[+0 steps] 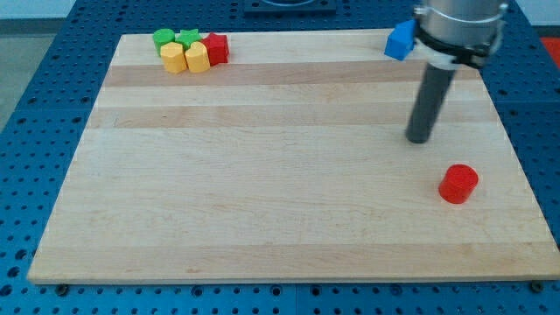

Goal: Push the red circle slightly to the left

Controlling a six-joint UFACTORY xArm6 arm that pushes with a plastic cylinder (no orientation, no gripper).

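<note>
Pale wooden board (262, 175) fills most of the view, lying on a blue perforated table (52, 87) that shows around its edges; the board's planks run across from the view's left to the view's right.

My rod (430, 101) comes down from the view's top right, a straight dark cylinder below a grey collar; it has no jaws to spread or close, so it holds nothing; my tip (419, 140) rests at the board's surface and touches no block.

Below my tip and slightly to the view's right sits the red circle (458, 184), near but clearly apart from it, standing alone on the right side of the board, toward the view's bottom.

At the view's top, just left of the rod's collar, a blue block (400, 41) sits near the board's far edge; its shape is hard to make out.

In the top left corner 5 blocks are huddled together, touching or nearly so: a green circle (163, 38), a green star (187, 38), a red block (216, 48) at the right end, and in front 2 yellow blocks, the left yellow block (173, 58) and the right yellow block (197, 58), whose exact shapes I cannot tell; this cluster lies well apart from my tip.
</note>
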